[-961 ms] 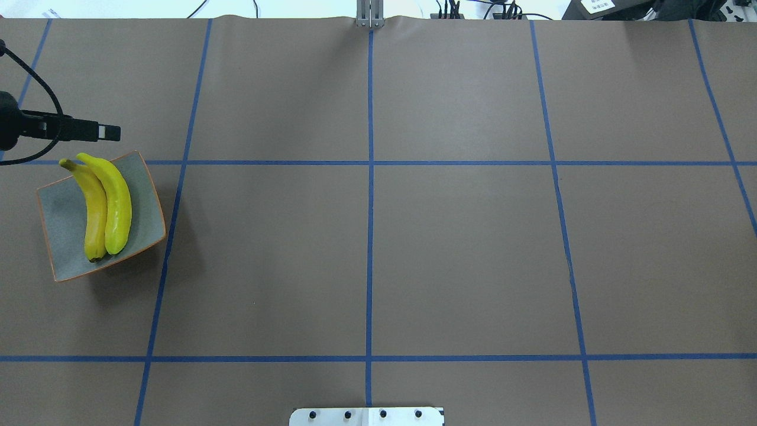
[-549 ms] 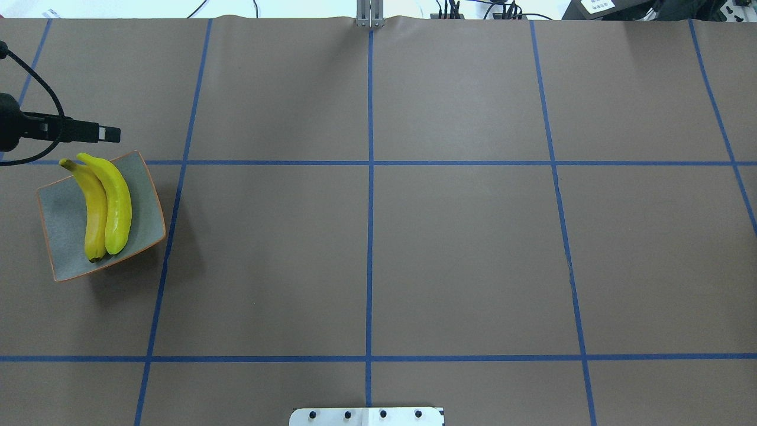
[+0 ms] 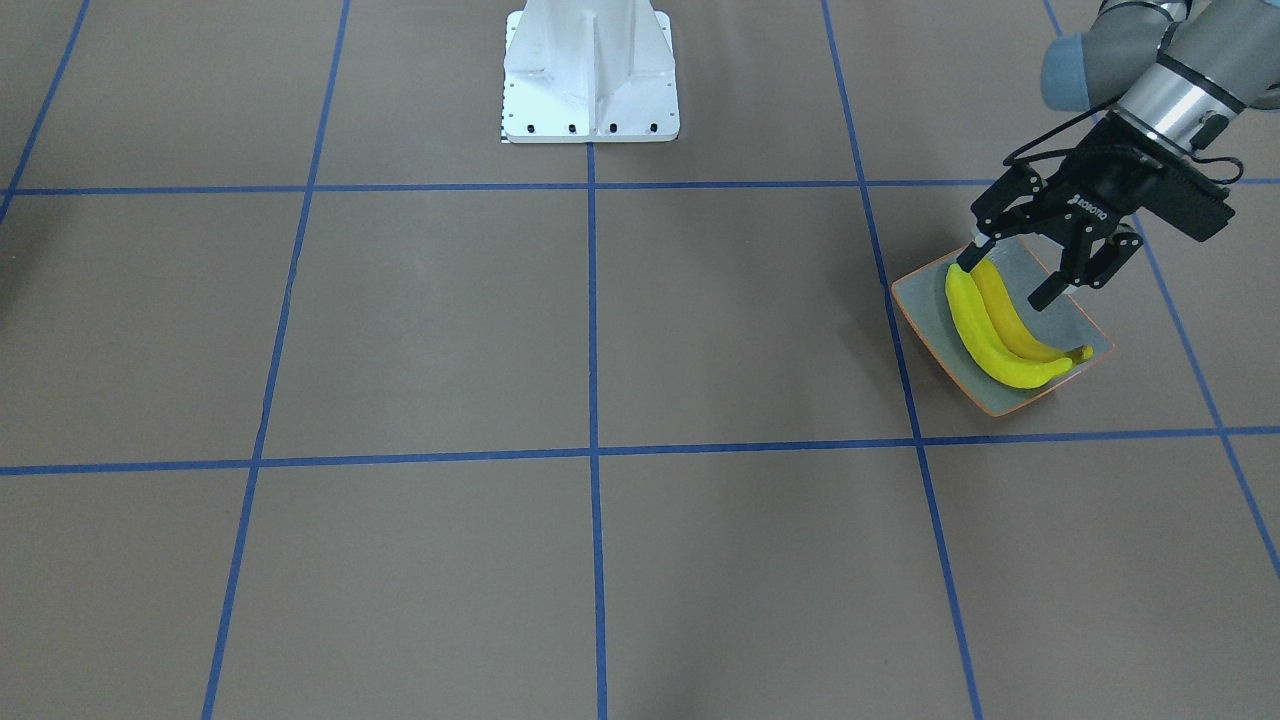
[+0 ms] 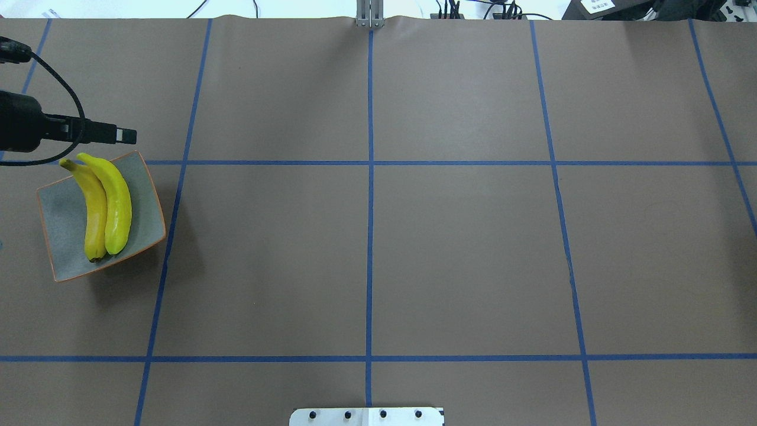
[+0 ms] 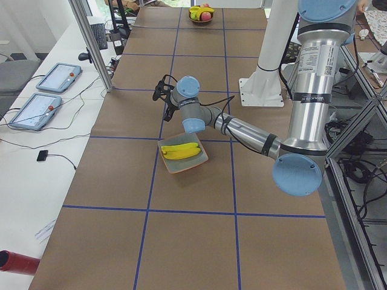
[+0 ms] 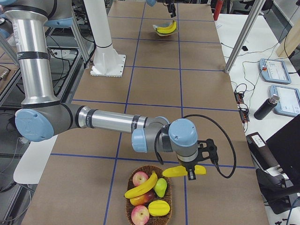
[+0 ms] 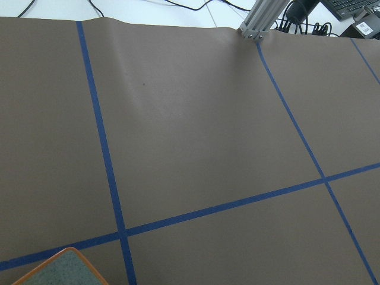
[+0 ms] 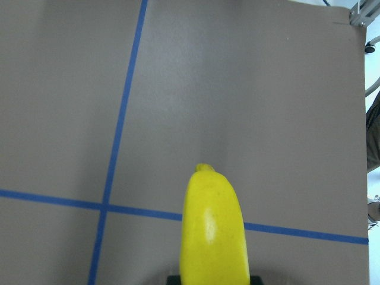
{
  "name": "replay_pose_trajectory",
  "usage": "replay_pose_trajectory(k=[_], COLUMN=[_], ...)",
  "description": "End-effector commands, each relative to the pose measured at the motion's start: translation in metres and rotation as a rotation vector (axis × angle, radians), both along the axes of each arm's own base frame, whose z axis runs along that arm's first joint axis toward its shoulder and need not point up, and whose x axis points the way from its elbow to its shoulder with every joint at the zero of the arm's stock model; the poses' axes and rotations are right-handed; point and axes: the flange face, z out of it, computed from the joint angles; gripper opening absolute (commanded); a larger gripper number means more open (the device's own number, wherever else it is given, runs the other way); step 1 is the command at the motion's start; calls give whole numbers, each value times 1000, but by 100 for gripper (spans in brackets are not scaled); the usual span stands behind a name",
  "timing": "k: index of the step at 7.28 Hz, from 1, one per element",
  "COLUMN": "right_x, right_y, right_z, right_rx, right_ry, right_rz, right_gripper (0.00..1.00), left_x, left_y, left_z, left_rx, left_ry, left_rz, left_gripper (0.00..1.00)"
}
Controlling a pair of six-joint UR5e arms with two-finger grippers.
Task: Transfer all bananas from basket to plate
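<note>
Step in hand: the third of four bananas is on its way. The right gripper (image 6: 189, 172) holds the carried banana (image 6: 176, 171) off the bench (image 4: 461, 254), just beside the wicker basket (image 6: 128, 210) at the robot's right end.
Right fingers: grasping the carried banana, which juts forward low in the right wrist view. The fingers barely show there, so the hold looks sound, but I can't vouch for how deep it sits.
Left fingers: released and empty. The left gripper (image 3: 1003, 281) hangs above the plate (image 3: 1075, 315).
Plate: at the robot's left end, well apart from the basket. It holds the two plated bananas (image 3: 1000, 335), lying side by side and touching.
Basket: the last banana (image 6: 140, 186) lies across apples and mangoes.
Next move: a long carry down the bench, which is probably a stretch for the right arm alone, so a hand-over may be needed. The free grey strip beside the pair is narrow, so the banana should go down parallel to them.
In the way: the left gripper over the plate must either clear off or take the fruit. The white pedestal base (image 3: 590, 80) stands mid-bench on the robot's side, likely off the path.
</note>
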Motion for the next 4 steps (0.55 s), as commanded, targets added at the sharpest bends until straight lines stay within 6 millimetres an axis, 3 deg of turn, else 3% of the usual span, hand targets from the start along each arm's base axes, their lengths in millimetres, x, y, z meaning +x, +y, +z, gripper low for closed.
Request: replay_pose_trajectory(k=[1, 3, 4], right_x=[-92, -177, -219], right_y=[-22, -22, -24], right_z=[-100, -191, -239], right_rx=[-70, -117, -139], right_ry=[-103, -214, -275], right_rz=[115, 166, 180], right_gripper=[0, 0, 0], left_x=[10, 29, 58], left_y=[-9, -11, -9], left_z=[-21, -51, -89], left_rx=[-6, 0, -22], left_ry=[36, 83, 155], left_rz=[-6, 13, 27], left_gripper=[100, 100, 100])
